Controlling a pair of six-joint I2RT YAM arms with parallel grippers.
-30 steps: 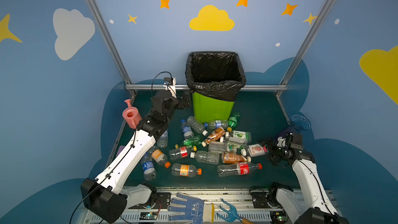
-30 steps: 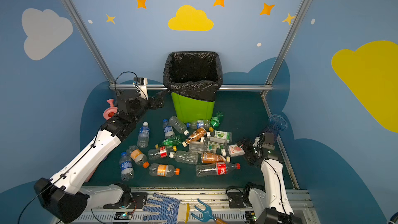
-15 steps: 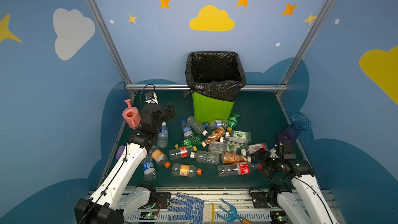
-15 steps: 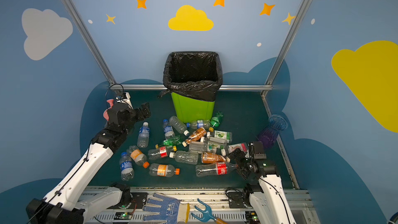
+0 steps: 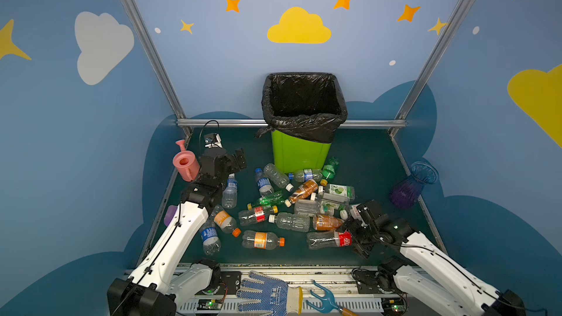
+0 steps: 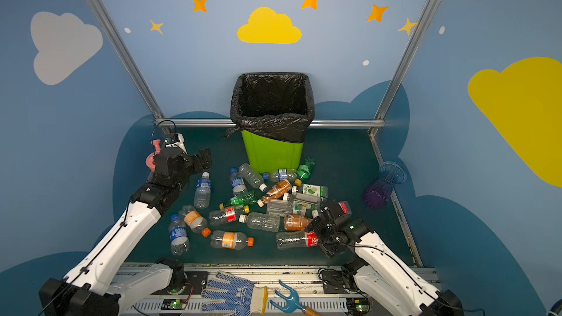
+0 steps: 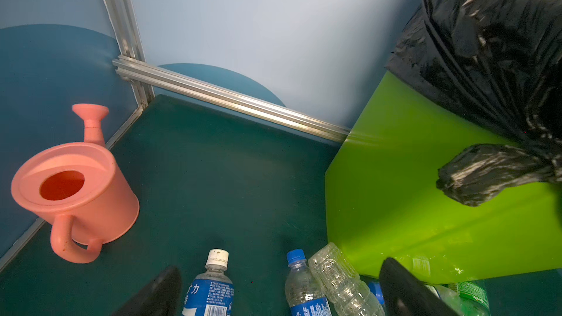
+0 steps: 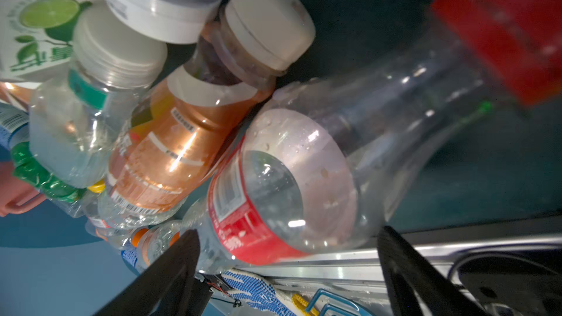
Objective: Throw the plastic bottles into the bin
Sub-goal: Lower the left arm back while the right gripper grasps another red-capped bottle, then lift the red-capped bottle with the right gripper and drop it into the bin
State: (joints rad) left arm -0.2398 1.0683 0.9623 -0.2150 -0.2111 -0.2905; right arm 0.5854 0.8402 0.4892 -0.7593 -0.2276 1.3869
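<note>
Several plastic bottles (image 5: 292,205) (image 6: 261,208) lie in a loose pile on the dark green floor in front of the bin (image 5: 299,153) (image 6: 272,155) (image 7: 425,193), which is lime green with a black bag over its rim. My left gripper (image 5: 237,159) (image 6: 202,158) (image 7: 281,287) hangs open and empty above the pile's left edge, over a blue-labelled bottle (image 7: 209,293). My right gripper (image 5: 354,234) (image 6: 324,234) (image 8: 289,256) is open at the pile's front right, one finger on each side of a clear red-labelled bottle (image 5: 330,240) (image 8: 273,183), beside a brown bottle (image 8: 170,153).
A pink watering can (image 5: 185,164) (image 7: 76,189) stands at the left wall beside my left wrist. A blue-purple vase (image 5: 410,188) stands at the right wall. A blue dotted glove (image 5: 264,294) and a blue hand rake (image 5: 324,299) lie on the front rail.
My left arm has drawn back from beside the bin and come down to the left of the pile. My right gripper has swung forward to the red-labelled bottle, and its jaws have narrowed a little.
</note>
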